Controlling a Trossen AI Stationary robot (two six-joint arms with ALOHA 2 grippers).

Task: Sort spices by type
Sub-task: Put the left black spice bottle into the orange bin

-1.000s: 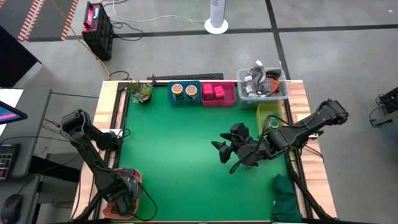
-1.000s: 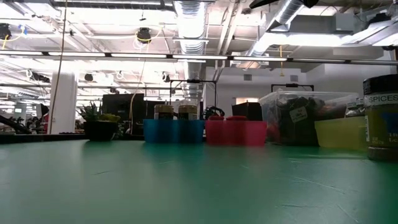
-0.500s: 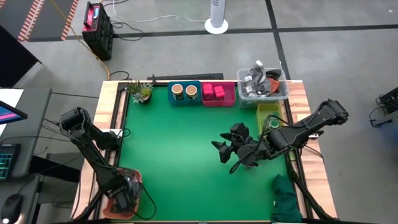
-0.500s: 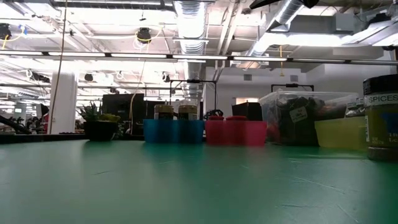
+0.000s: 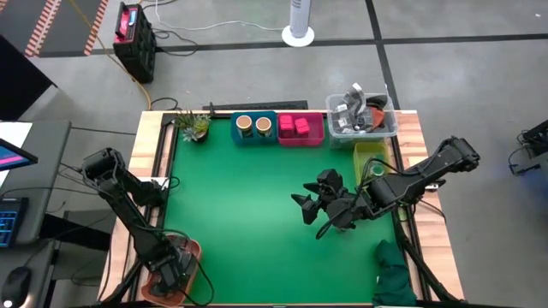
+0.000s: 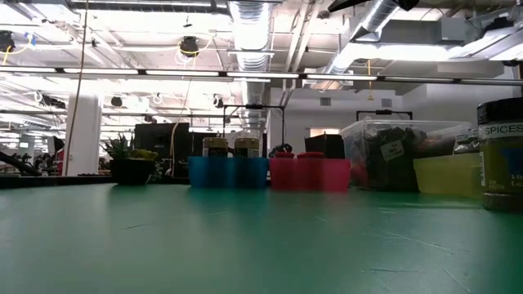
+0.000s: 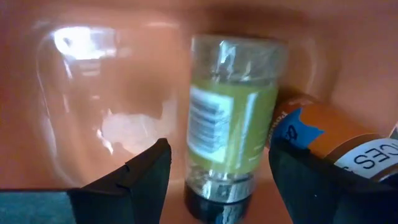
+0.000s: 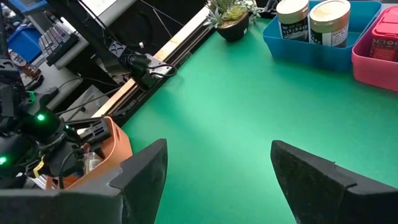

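Inside the orange bin: the left gripper point(image 7: 214, 171) reaches down into the orange bin point(image 5: 190, 250) at the table's near-left corner; jaws parted, one to each side of a jar, not yet pressed on it.
Jar between the jaws: a clear jar of yellow-green spice point(image 7: 233, 118) with a dark lid, lying straight ahead of the fingers and centred in the gap.
Long axis: runs along the gripper's line of reach, dark lid toward the wrist, base pointing away toward the bin wall; a closing of the jaws would likely take it across its round side.
Neighbour: an orange-labelled jar point(image 7: 329, 134) lies tilted, touching or just beside the first, close to one finger.
Nearer arm: the left, by far.
Right gripper point(image 5: 306, 208): hovers over bare green mat at mid-table, well apart from the bin, jaws apart and holding nothing.
Sorted so far: tan-topped jars point(image 5: 253, 125) in the blue tray point(image 5: 237, 137); pink packs point(image 5: 293, 125) in the pink tray point(image 5: 318, 128), both at the far edge.
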